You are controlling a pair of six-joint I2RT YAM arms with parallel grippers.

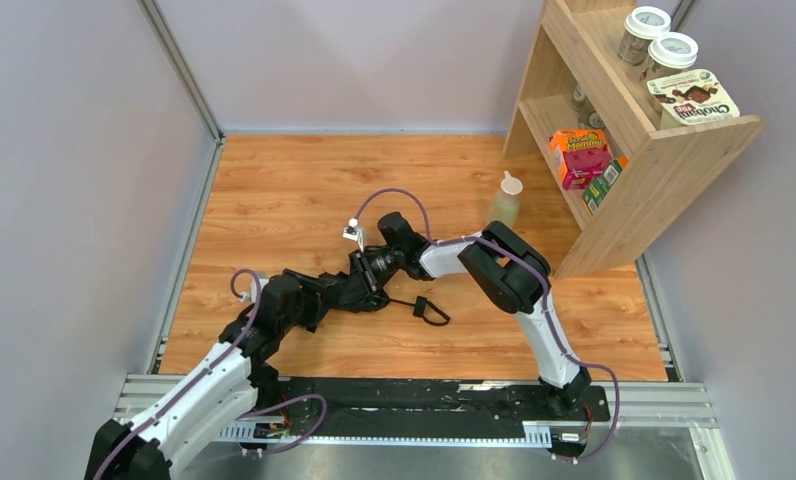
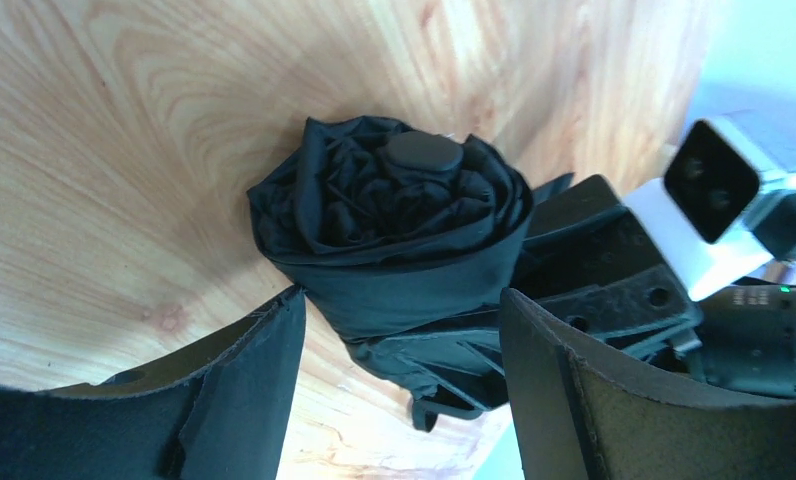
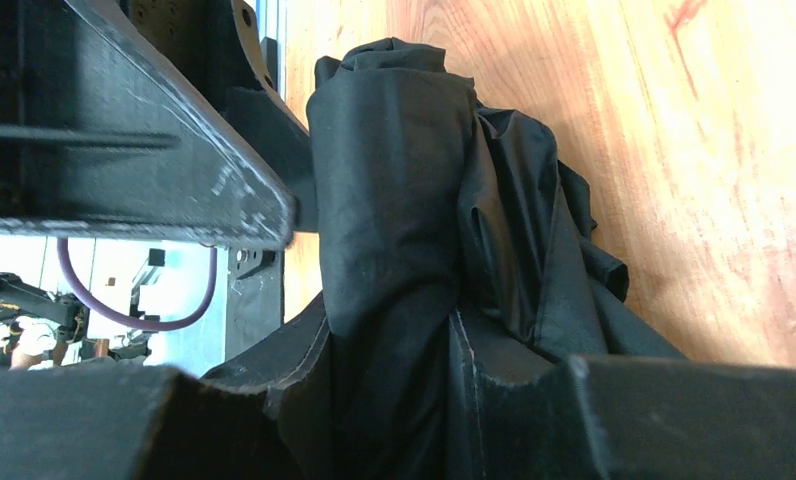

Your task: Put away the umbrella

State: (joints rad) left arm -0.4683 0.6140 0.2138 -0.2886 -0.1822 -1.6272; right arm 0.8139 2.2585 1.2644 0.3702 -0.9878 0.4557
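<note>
Walls of grey panel close round the wooden counter [image 1: 274,200], where the umbrella [image 2: 394,240] lies mid-board between both arms, its long axis running left to right, the right fingers [image 3: 304,400] pinching its fabric while the left fingers [image 2: 244,390] stand spread about its capped end.

Even, bright, diffuse light fills the overhead view; shadows under the arms on the table [image 1: 274,200] are soft and short. Both wrist views bend strongly at the edges, the wood grain curving. The umbrella [image 2: 394,240] shows folds clearly though its black fabric swallows detail. Near jaws are dark, slightly soft. Pale glare washes the left wrist view's right corner.
</note>
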